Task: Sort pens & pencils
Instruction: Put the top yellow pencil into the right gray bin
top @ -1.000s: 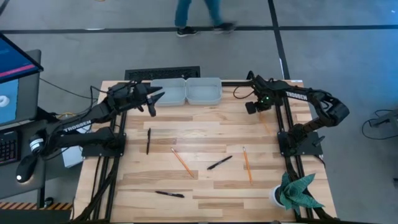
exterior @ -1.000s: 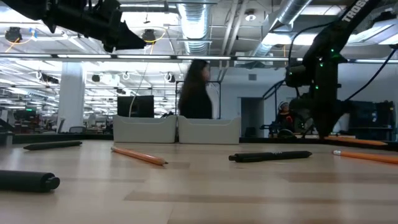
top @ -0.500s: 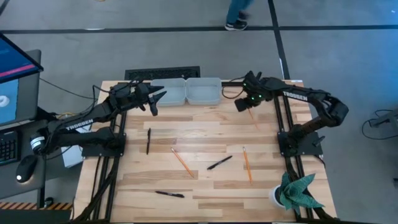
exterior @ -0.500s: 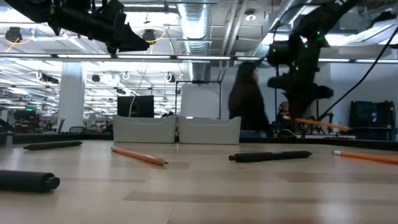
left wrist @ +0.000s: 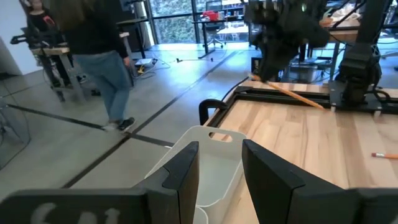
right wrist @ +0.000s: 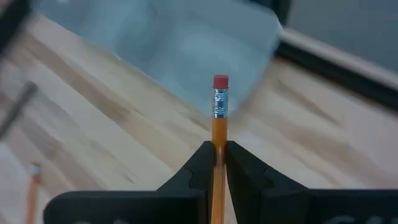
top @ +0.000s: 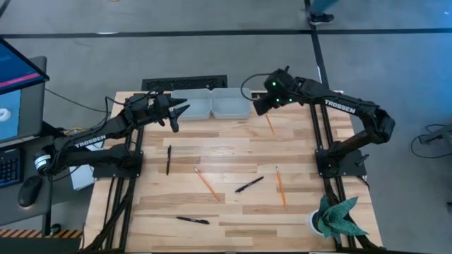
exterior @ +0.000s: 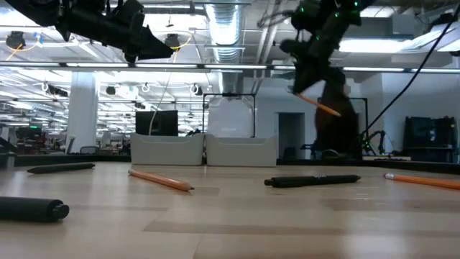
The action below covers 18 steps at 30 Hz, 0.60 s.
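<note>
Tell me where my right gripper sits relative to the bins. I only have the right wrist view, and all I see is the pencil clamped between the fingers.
Observer: In the high view, the right gripper is just beside the right bin, not over it. The pencil hangs over bare table.
Operator: How high is the pencil?
Observer: The low view shows it tilted and well above the bins' rims.
Operator: Is the left arm in my way?
Observer: No. The left gripper hovers open and empty beside the left bin, on the side away from yours.
</note>
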Motion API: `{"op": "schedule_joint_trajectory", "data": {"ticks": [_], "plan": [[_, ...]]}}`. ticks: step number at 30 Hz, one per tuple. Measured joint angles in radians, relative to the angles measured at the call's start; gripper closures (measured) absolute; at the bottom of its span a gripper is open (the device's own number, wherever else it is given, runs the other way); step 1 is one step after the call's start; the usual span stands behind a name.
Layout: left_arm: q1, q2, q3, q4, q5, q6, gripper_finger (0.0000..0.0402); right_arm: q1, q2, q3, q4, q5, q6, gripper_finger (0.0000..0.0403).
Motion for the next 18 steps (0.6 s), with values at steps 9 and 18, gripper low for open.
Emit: {"op": "schedule_joint_trajectory", "data": {"ticks": [9, 18], "plan": [[0.000, 0.000, 0.000, -0.001, 0.007, 0.000, 0.0287, -0.020, 0.012, 0.055, 0.216, 0.006, -0.109, 0.0344], [0.000, 0.000, 0.000, -0.002, 0.021, -0.017, 0.0287, -0.043, 0.148, 0.152, 0.264, 0.005, -0.245, 0.0344]]}}
